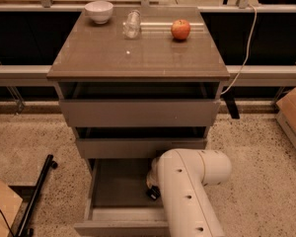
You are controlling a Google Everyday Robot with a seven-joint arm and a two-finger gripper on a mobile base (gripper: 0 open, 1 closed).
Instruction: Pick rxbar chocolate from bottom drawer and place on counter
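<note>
My smooth cream arm point(187, 196) dips into the open bottom drawer point(116, 184), the deepest of three flat grey-brown ones. My gripper point(153, 193) shows as a dark tip low at my arm's left; its grasp I cannot tell, and the bar is hidden. Beyond, the glossy counter point(138, 58) bears one white bowl point(99, 11), one clear glass point(132, 24) and one round red apple point(180, 29).

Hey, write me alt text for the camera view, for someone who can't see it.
A white robot arm reaches down into the open bottom drawer of a grey-brown cabinet, its gripper low inside the drawer and mostly hidden by the arm. On the counter sit a white bowl, a clear glass and a red apple.
</note>
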